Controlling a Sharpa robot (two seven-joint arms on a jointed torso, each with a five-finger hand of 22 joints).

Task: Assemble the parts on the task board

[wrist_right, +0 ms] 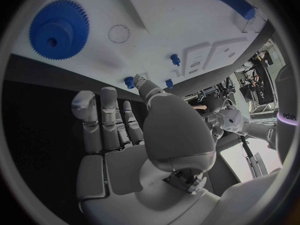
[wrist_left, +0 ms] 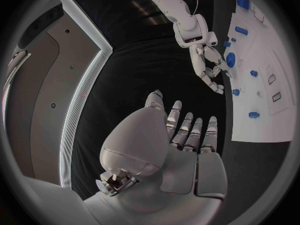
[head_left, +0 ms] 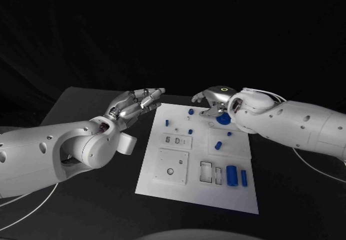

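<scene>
Over task board (head_left: 193,187) far end: right hand (head_left: 209,104) & left hand (head_left: 137,104), both empty, fingers apart.

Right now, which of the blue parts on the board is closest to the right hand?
The blue gear, the round toothed disc at the board's far end. It sits just below the right hand, while the other blue parts are small pegs or long blocks lying farther away.

A robotics lab: black-draped table (head_left: 86,100), white task board (head_left: 198,160), cluttered equipment benches (wrist_right: 259,72) behind.
</scene>
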